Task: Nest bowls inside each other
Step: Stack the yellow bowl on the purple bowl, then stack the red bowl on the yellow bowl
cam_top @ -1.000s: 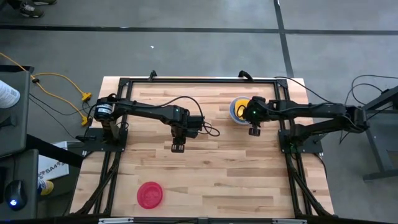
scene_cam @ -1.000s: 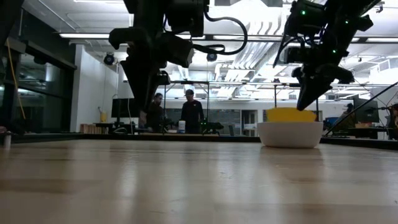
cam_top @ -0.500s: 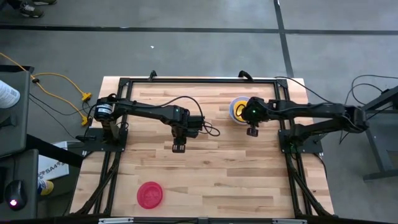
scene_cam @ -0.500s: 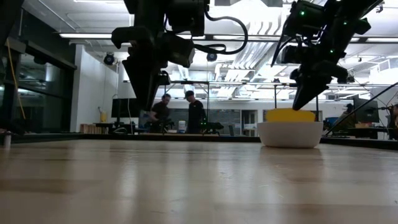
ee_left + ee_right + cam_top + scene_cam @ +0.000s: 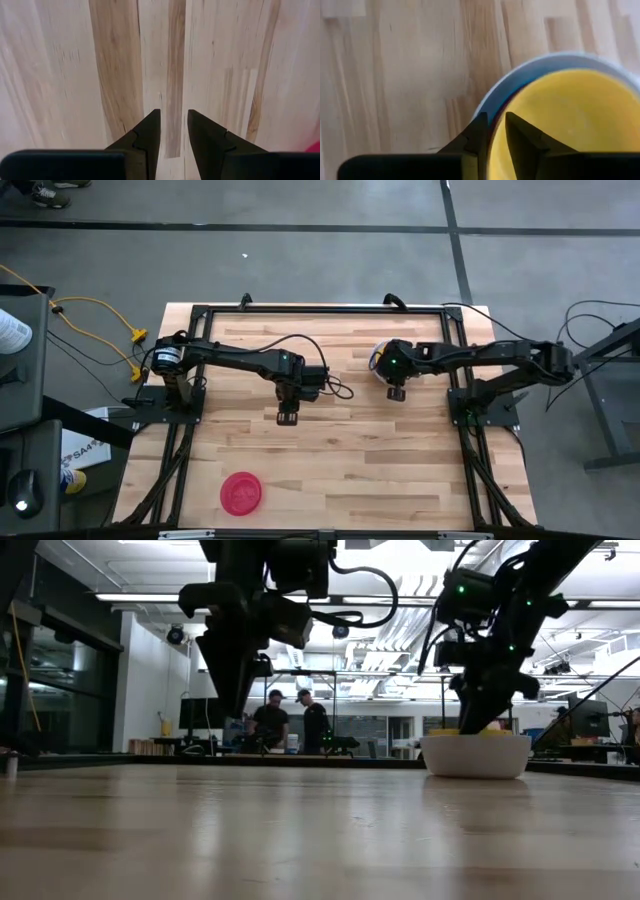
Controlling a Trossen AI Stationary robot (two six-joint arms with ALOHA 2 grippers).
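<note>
Wooden table [image 5: 340, 450]: wide bare boards separate the red bowl [image 5: 241, 493] near the front edge from the stack of bowls [image 5: 475, 754] at the back right. Right gripper [image 5: 496, 131], slightly parted, has shifted over the stack's rim. Left gripper [image 5: 173, 134], narrowly spread, stays mid-table.

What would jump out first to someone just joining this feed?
The nested stack at the table's far right: a yellow bowl sitting inside the white bowl, with the right gripper right at its rim. Then the lone red bowl at the near left edge, far from the stack, and the left gripper hovering mid-table over bare wood.
</note>
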